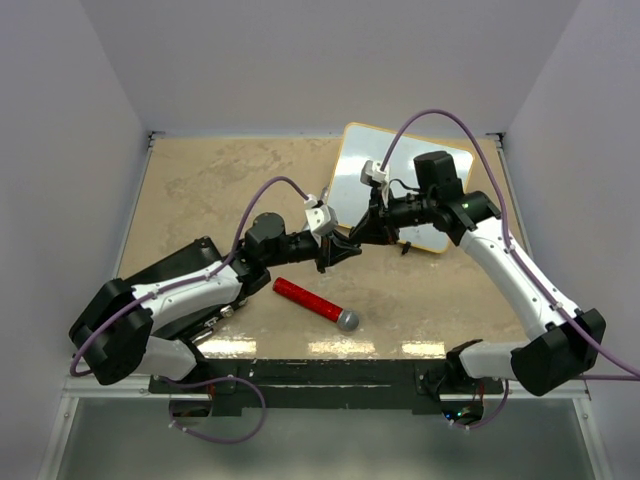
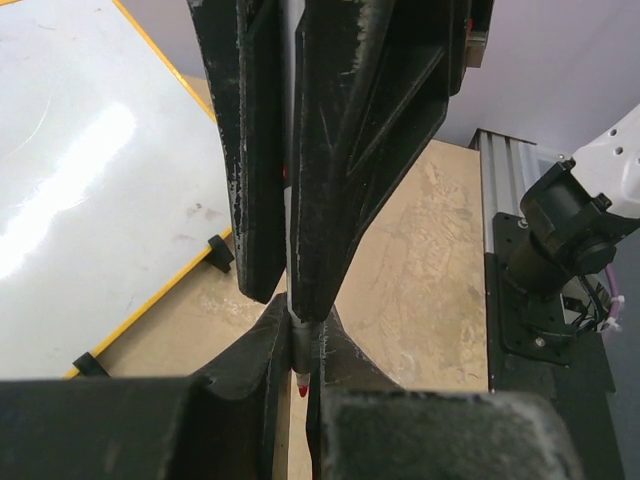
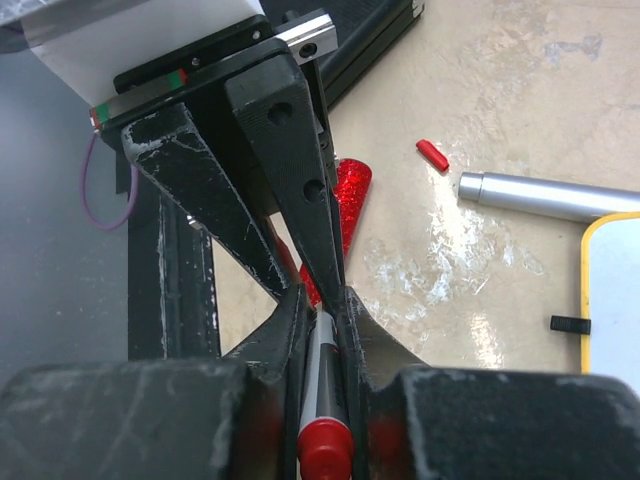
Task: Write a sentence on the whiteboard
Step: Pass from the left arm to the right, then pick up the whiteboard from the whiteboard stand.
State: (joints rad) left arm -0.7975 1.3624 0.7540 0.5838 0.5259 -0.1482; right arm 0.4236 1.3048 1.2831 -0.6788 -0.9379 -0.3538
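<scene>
Meeting above the table point(image 1: 200, 190), as I see it from my station: my left gripper point(image 2: 303, 320) and right gripper point(image 3: 322, 300) face each other, each pressed together on the same marker point(image 3: 324, 440), whose red tip shows between the left fingers. The whiteboard point(image 1: 352, 175) rests at the far side of the table, right of centre and turned askew, just beyond the joined grippers and partly under the right arm. A red glittery stick point(image 1: 312, 302) with a grey ball end lies on the table nearer the arm bases.
</scene>
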